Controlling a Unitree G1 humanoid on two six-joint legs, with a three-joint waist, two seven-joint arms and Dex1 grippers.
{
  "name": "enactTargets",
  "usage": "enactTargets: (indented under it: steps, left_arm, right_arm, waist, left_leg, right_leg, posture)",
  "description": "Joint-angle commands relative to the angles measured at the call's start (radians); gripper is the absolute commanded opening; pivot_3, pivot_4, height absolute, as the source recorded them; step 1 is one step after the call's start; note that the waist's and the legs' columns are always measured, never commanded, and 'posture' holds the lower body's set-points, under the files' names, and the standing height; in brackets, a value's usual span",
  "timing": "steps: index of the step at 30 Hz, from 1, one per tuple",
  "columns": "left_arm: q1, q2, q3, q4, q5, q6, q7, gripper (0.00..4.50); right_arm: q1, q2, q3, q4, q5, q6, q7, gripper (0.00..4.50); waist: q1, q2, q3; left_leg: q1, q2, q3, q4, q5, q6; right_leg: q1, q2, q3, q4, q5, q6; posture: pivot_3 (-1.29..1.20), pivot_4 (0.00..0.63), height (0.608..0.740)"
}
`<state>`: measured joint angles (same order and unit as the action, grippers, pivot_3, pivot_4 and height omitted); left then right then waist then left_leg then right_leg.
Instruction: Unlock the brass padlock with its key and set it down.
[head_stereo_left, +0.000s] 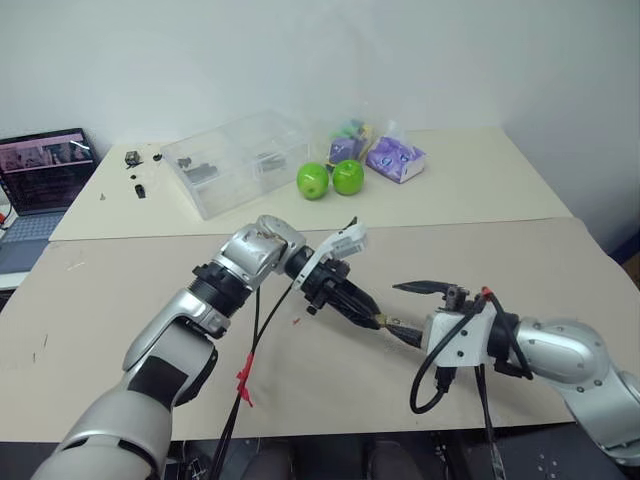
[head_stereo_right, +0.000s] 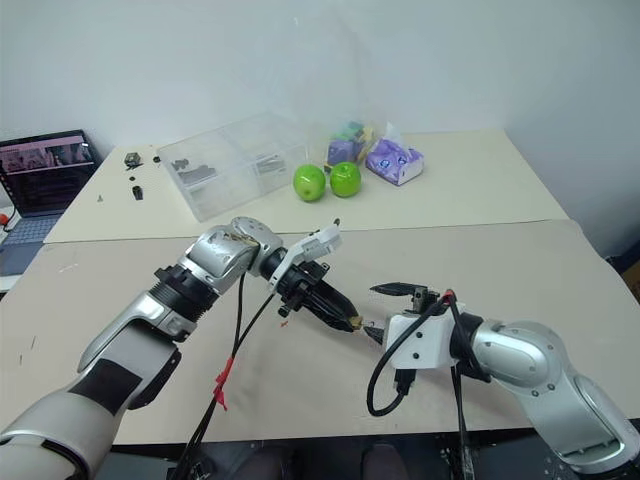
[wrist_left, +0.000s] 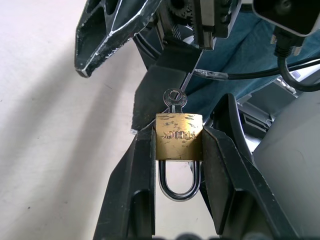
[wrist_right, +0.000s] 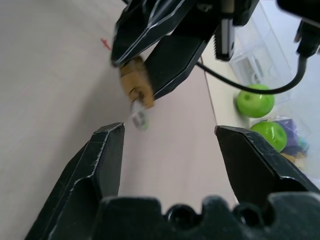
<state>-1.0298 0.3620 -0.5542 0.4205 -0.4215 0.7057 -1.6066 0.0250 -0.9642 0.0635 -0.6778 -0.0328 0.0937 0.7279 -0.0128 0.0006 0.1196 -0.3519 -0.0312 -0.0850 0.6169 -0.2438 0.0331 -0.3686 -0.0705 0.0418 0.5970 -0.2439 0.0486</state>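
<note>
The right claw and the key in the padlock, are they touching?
Apart. In the right wrist view the right claw stands open, and the key sticking out of the brass padlock lies clear of both fingers.

1. The key (wrist_left: 174, 98) shows its round head at 12 o'clock of the brass padlock (wrist_left: 178, 136); its blade is hidden in the lock body.
2. The padlock's sides are covered by the left gripper (wrist_left: 178, 150)'s fingers (wrist_left: 137, 185).
3. In the right wrist view, padlock and key are blurred.
4. The laptop (head_stereo_left: 40, 180) is cut by the frame edge at 9 o'clock.
5. Small dark bits (head_stereo_left: 132, 158) at 9 o'clock of the clear box (head_stereo_left: 235, 160) are too small to identify.
</note>
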Motion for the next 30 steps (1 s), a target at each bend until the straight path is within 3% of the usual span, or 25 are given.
enactTargets:
  steps: [1, 5, 10, 15, 19, 30]
  left_arm:
    - [-0.037, 0.010, 0.000, -0.001, -0.014, -0.022, -0.008, 0.93]
    - [-0.036, 0.011, -0.005, 0.007, -0.012, -0.035, -0.008, 0.93]
    - [-0.051, -0.011, -0.004, 0.052, 0.012, -0.083, -0.008, 0.93]
    - [-0.065, -0.016, -0.003, 0.076, 0.009, -0.097, -0.008, 0.93]
    - [-0.069, -0.023, -0.001, 0.085, 0.012, -0.104, -0.008, 0.93]
    - [-0.102, -0.049, 0.003, 0.141, 0.021, -0.140, -0.008, 0.93]
  right_arm:
    - [0.007, 0.001, -0.075, -0.064, 0.011, -0.017, 0.017, 3.48]
    - [0.014, 0.012, -0.097, -0.093, 0.027, 0.000, 0.035, 3.48]
    - [0.013, 0.030, -0.106, -0.096, 0.021, 0.012, 0.040, 2.08]
    - [0.008, 0.045, -0.108, -0.107, 0.025, 0.024, 0.040, 2.08]
    - [0.003, 0.053, -0.103, -0.114, 0.012, 0.028, 0.038, 1.11]
    - [-0.003, 0.079, -0.100, -0.142, -0.012, 0.061, 0.041, 1.11]
  waist:
    - [-0.001, 0.000, 0.000]
    - [-0.002, 0.000, 0.000]
    - [-0.001, 0.000, 0.000]
    - [-0.001, 0.000, 0.000]
    - [-0.001, 0.000, 0.000]
    - [-0.001, 0.000, 0.000]
  left_leg:
    - [0.000, 0.000, 0.000, 0.000, 0.000, 0.000]
    - [0.000, 0.000, 0.000, 0.000, 0.000, 0.000]
    - [0.001, 0.001, 0.000, 0.000, 0.000, 0.000]
    - [0.000, 0.001, 0.000, 0.000, 0.000, 0.000]
    - [0.000, 0.001, 0.000, 0.000, 0.000, 0.000]
    - [0.000, 0.001, 0.000, 0.000, 0.000, 0.000]
  right_leg:
    - [0.000, 0.000, 0.000, 0.000, 0.000, 0.000]
    - [0.000, 0.001, 0.000, 0.000, 0.000, 0.000]
    - [0.000, 0.001, 0.000, 0.000, 0.000, 0.000]
    - [0.000, 0.001, 0.000, 0.000, 0.000, 0.000]
    - [0.000, 0.001, 0.000, 0.000, 0.000, 0.000]
    - [0.000, 0.001, 0.000, 0.000, 0.000, 0.000]
  posture:
    - [0.00, 0.150, 0.740]
    - [0.00, 0.150, 0.740]
    - [0.00, 0.150, 0.740]
    - [0.00, 0.150, 0.740]
    - [0.00, 0.150, 0.740]
    - [0.00, 0.150, 0.740]
